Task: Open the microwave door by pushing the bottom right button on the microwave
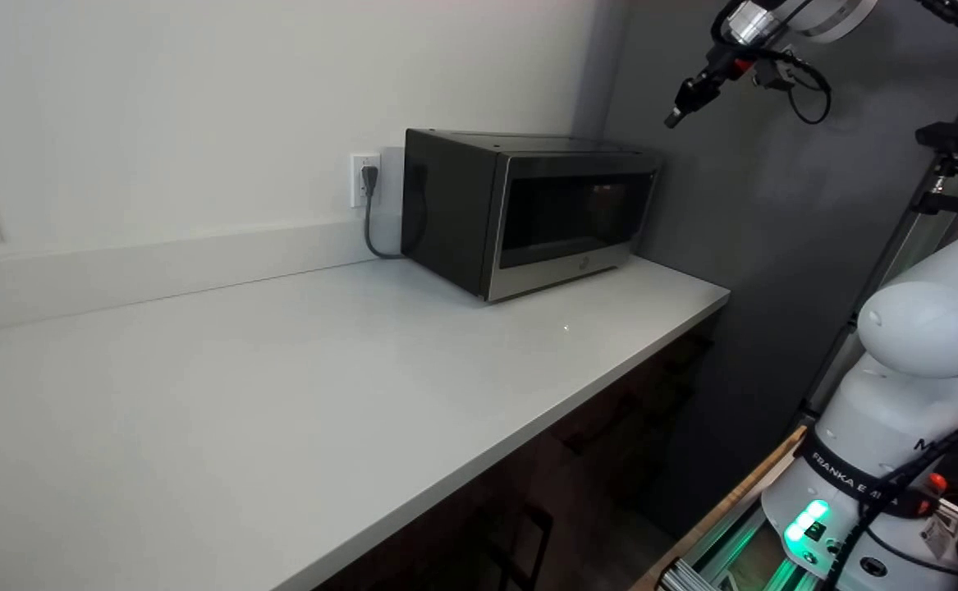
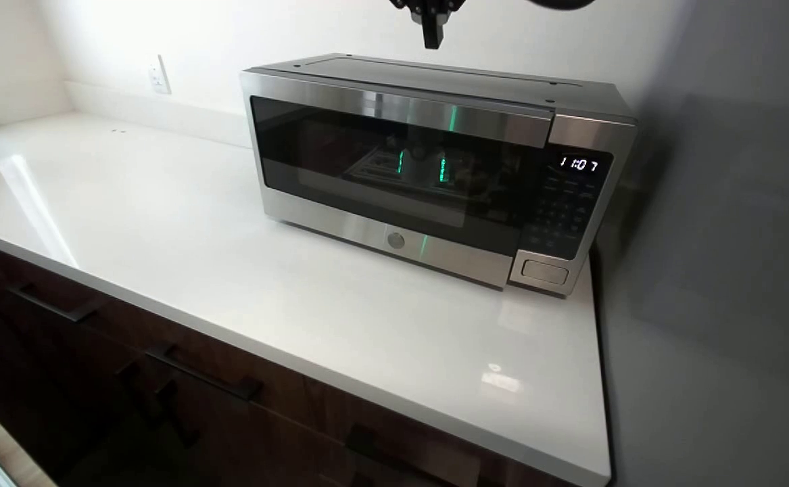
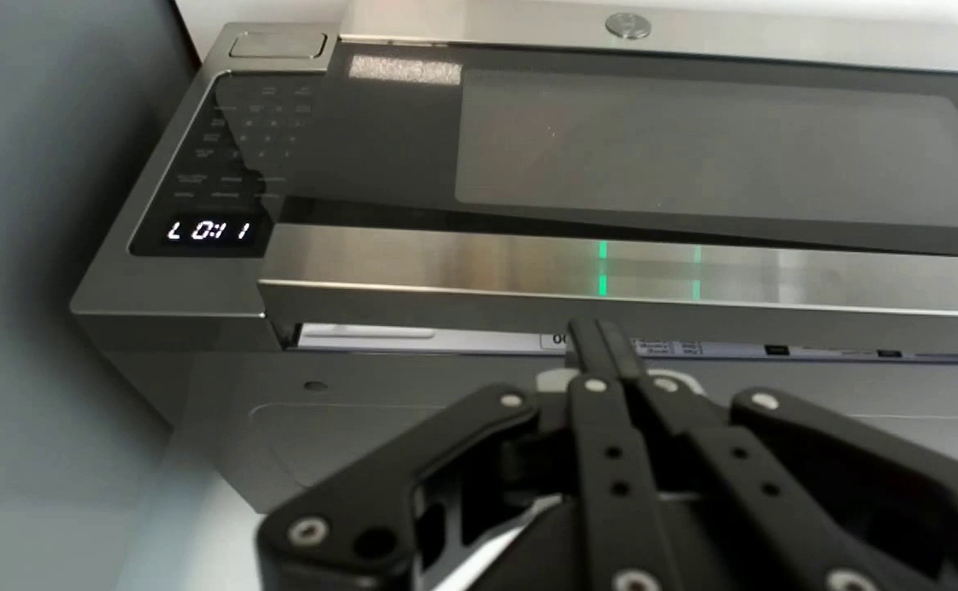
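Note:
The microwave (image 2: 435,74) stands on the counter against the wall, seen in all views. Its door (image 2: 340,216) sits slightly forward of the control panel; in the wrist view a narrow gap behind the top edge of the door (image 3: 479,267) shows a strip with printed labels. The bottom right button (image 2: 545,272) is a flat metal rectangle under the keypad; upside down in the wrist view, the button (image 3: 277,44) is at upper left. My gripper (image 3: 598,328) is shut with nothing between its fingertips. In both exterior views the gripper (image 1: 673,117) hangs above the microwave, apart from it.
A white counter (image 1: 281,427) extends away from the microwave. A dark grey panel (image 2: 719,270) rises close beside its control side. The power cord (image 1: 370,230) runs to a wall outlet. Drawer handles (image 2: 198,368) stick out below the counter edge.

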Robot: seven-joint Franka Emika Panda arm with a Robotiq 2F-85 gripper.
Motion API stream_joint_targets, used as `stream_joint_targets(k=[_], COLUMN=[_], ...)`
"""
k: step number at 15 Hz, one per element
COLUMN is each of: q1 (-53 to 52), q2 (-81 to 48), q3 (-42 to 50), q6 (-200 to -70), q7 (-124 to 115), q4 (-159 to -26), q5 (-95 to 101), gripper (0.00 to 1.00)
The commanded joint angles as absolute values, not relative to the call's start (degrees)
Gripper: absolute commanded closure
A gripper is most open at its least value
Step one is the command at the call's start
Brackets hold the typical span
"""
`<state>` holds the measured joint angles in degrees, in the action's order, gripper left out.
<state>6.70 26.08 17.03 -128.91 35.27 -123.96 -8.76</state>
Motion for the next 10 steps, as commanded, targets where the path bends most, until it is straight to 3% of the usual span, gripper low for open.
stream_joint_targets(k=[1, 10], q1=[4.7, 4.47], q2=[20.81, 10.22], q3=[18.76, 18.75], q6=[-129.44, -133.5], q7=[36.27, 39.1], q4=[-118.7, -112.06], q5=[-9.39, -14.8], gripper=[1.0, 1.0])
